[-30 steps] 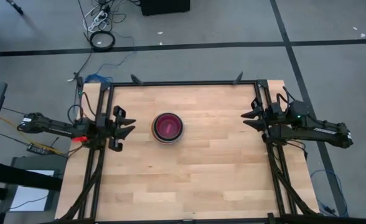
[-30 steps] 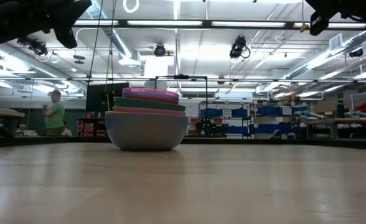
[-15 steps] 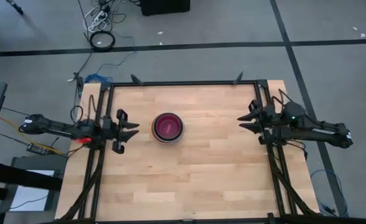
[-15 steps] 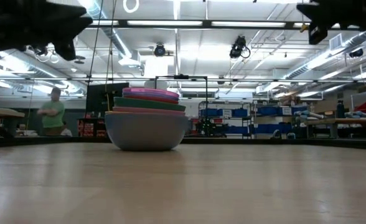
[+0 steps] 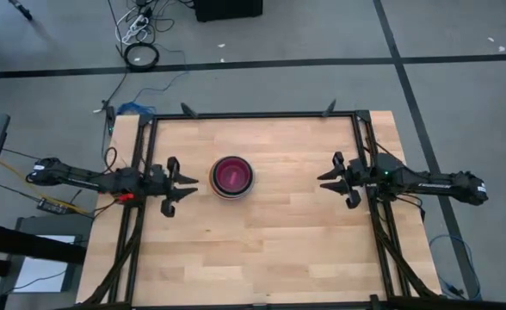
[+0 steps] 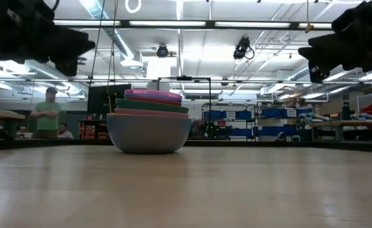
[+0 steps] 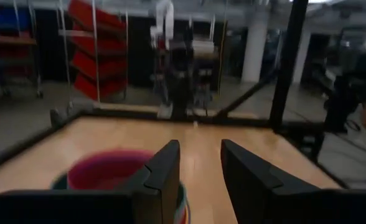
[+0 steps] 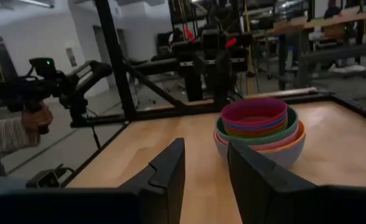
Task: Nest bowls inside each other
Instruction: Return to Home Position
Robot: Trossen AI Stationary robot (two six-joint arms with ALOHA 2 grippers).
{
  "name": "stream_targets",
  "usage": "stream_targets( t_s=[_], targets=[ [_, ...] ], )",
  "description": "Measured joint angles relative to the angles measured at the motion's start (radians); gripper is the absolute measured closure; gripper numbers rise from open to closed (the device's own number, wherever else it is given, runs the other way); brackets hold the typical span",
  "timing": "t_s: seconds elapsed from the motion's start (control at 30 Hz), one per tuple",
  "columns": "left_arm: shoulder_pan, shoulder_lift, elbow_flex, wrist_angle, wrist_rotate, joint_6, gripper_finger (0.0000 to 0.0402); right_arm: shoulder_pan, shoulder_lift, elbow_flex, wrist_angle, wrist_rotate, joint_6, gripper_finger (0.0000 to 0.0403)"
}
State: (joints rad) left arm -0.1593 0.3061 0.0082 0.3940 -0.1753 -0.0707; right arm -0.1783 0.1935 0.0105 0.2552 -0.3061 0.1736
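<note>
The nested bowls (image 5: 233,176) are sitting as one stack on the wooden counter (image 5: 270,250), toward its far side and a little left of its middle. A magenta-red bowl is lying innermost and a pale bluish one is holding the rest (image 6: 149,120). Just left of the stack, the left pincer (image 5: 182,187) is hovering with its fingers spread apart and gripping nothing, its tips pointing at the bowls (image 7: 121,174) without touching them. The right pincer (image 5: 323,182) is hanging well apart from the stack on its right, also facing the bowls (image 8: 261,127), also parted and empty. Beyond the stack, a person (image 6: 47,114) is standing in the room.
</note>
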Motion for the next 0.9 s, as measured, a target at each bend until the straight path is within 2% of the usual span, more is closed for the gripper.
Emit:
stream_targets(
  t_s=[0.23, 0.5, 0.63, 0.9],
  targets=[
    [-0.001, -0.005, 0.000, 0.271, 0.052, 0.037, 0.0275, 0.000, -0.001, 0.000, 0.047, 0.026, -0.018, 0.0292],
    [0.000, -0.115, 0.000, 0.317, 0.033, 0.041, 0.0275, 0.000, 0.000, 0.000, 0.145, 0.029, -0.020, 0.0293],
    [0.000, -0.196, 0.000, 0.240, 0.002, 0.064, 0.0275, 0.000, -0.001, 0.000, 0.171, 0.029, -0.020, 0.0291],
    [0.000, -0.307, 0.000, -0.103, -0.015, 0.016, 0.0275, -0.001, 0.000, 0.000, 0.111, 0.029, -0.046, 0.0293]
  ],
)
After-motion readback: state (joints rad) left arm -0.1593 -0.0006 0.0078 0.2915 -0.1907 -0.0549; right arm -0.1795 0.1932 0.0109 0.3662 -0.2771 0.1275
